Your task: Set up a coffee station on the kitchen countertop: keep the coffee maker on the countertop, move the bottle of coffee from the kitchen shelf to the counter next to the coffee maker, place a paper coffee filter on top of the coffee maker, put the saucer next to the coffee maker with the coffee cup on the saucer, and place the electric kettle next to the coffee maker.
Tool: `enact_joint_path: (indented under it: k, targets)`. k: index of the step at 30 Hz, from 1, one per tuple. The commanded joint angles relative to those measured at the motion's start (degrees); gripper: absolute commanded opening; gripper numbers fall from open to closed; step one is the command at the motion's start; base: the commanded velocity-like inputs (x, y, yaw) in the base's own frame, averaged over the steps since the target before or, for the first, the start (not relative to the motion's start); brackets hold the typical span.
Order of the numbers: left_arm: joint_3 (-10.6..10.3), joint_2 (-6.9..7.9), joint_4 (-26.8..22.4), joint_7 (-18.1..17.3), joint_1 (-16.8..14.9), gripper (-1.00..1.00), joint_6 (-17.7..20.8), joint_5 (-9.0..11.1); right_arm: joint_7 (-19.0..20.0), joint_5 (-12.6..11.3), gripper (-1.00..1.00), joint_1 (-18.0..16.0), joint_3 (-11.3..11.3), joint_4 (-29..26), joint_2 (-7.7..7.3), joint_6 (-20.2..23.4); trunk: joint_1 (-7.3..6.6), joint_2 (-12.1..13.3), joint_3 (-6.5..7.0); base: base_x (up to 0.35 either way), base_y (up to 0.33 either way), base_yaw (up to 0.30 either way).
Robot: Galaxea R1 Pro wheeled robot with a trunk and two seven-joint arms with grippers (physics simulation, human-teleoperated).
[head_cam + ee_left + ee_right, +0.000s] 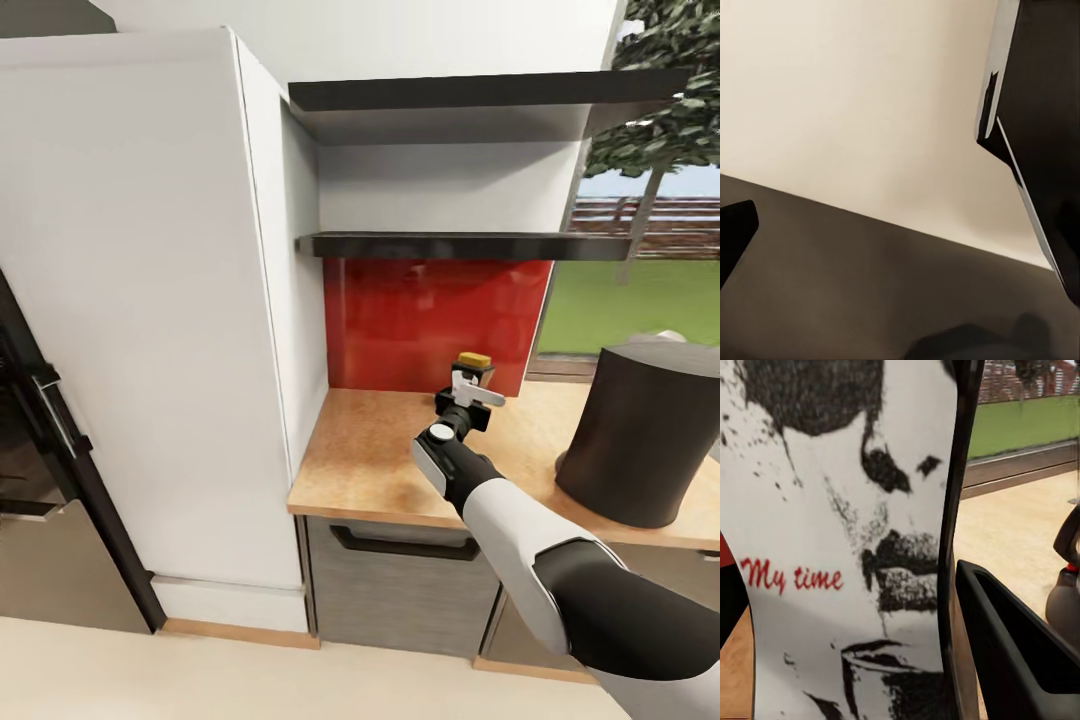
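Observation:
The bottle of coffee (pixel 473 360) has a yellow lid and a white label printed "My time" (pixel 847 547). My right gripper (pixel 468 388) is shut on it, holding it upright low over the wooden countertop (pixel 380 450), close to the red backsplash. One black finger (pixel 1020 645) presses against the bottle's side. A tall dark cylindrical appliance (pixel 640 435) stands on the counter to the right of the bottle, some way apart. In the left wrist view a dark fingertip (pixel 735 232) shows against a pale wall and a dim floor.
Two dark shelves (pixel 460 243) hang above the counter, their visible parts bare. A tall white cabinet (pixel 150 300) stands on the left, with a black oven front (pixel 40 430) beyond it. A drawer handle (pixel 400 545) sits under the counter edge. A window (pixel 640 300) looks onto the lawn.

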Motion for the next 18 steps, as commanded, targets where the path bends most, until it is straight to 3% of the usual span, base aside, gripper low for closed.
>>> enact_joint_path:
  k: [1,10,18]
  targets:
    - [0.07,-0.02,0.02,0.03,-0.07,1.0,-0.16,0.34,-0.34,-0.58,-1.0,-0.09,0.45,0.26,0.0,-0.38,0.04,-0.13,-0.12,0.0,0.277,-0.186]
    - [0.07,0.12,0.06,0.01,-0.16,1.0,-0.24,0.34,-0.34,-0.68,-1.0,-0.09,0.46,1.14,0.0,-0.38,0.04,-0.13,-0.1,0.02,0.299,-0.27]
    - [0.06,0.2,0.06,-0.05,-0.14,1.0,-0.25,0.37,-0.29,-0.62,-1.0,-0.09,0.47,2.35,0.0,-0.38,0.04,-0.13,-0.1,0.205,0.207,-0.291]
